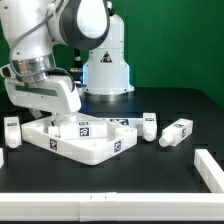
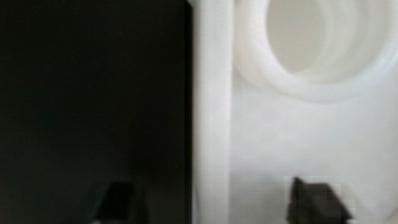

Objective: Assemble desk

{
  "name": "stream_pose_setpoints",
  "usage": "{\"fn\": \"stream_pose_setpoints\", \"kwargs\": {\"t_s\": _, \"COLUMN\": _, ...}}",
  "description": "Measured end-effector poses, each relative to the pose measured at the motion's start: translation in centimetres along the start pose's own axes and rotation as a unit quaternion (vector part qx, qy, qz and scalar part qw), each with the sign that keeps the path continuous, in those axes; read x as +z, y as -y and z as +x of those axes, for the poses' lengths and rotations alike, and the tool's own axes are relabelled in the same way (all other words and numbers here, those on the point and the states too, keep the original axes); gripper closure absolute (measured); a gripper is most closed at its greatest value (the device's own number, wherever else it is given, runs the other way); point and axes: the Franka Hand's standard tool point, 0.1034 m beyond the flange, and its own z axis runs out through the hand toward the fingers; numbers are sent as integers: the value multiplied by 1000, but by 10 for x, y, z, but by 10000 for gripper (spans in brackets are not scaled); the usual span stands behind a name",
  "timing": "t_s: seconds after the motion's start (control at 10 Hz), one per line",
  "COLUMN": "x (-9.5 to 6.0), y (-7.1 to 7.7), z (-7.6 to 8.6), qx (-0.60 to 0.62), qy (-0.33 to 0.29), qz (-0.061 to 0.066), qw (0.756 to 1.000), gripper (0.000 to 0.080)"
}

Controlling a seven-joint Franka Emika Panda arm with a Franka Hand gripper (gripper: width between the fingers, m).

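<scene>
While the hand (image 2: 214, 200) stands half open astride the panel (image 1: 88, 142) rim (image 2: 214, 110), holding nothing, the panel lies on the worktop (image 1: 150, 165), 6 o'clock of the arm base (image 1: 106, 72). Judgement: keep the rim centred between the fingers (image 2: 313, 198), then close squarely.

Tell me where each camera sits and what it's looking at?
Exterior view: off the arm, a bit above the table, facing across the black table at the desk panel and loose legs; the white arm bends over the panel.
Wrist view: on the wrist, looking close at the panel's rim and a round corner hole; the open pincer shows its dark fingertips.
Shared: the desk panel.
</scene>
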Motion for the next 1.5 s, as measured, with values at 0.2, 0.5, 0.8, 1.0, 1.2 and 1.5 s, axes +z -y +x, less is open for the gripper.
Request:
{"fn": "stream_pose_setpoints", "kwargs": {"t_s": 0.2, "x": 0, "y": 0, "z": 0, "qx": 1, "qy": 0, "qz": 0, "qw": 1000, "gripper": 723}}
{"fn": "stream_pose_setpoints", "kwargs": {"t_s": 0.5, "x": -2, "y": 23, "z": 4, "qx": 41, "qy": 8, "qz": 9, "qw": 999, "gripper": 756}}
{"fn": "stream_pose_setpoints", "kwargs": {"t_s": 0.8, "x": -20, "y": 53, "z": 31, "qx": -11, "qy": 22, "qz": 36, "qw": 999, "gripper": 756}}
{"fn": "stream_pose_setpoints", "kwargs": {"t_s": 1.0, "x": -29, "y": 77, "z": 57, "qx": -62, "qy": 38, "qz": 61, "qw": 995, "gripper": 755}}
{"fn": "stream_pose_setpoints", "kwargs": {"t_s": 1.2, "x": -19, "y": 75, "z": 46, "qx": -88, "qy": 36, "qz": 51, "qw": 994, "gripper": 755}}
{"fn": "stream_pose_setpoints", "kwargs": {"t_s": 1.5, "x": -18, "y": 79, "z": 48, "qx": -79, "qy": 39, "qz": 41, "qw": 995, "gripper": 755}}
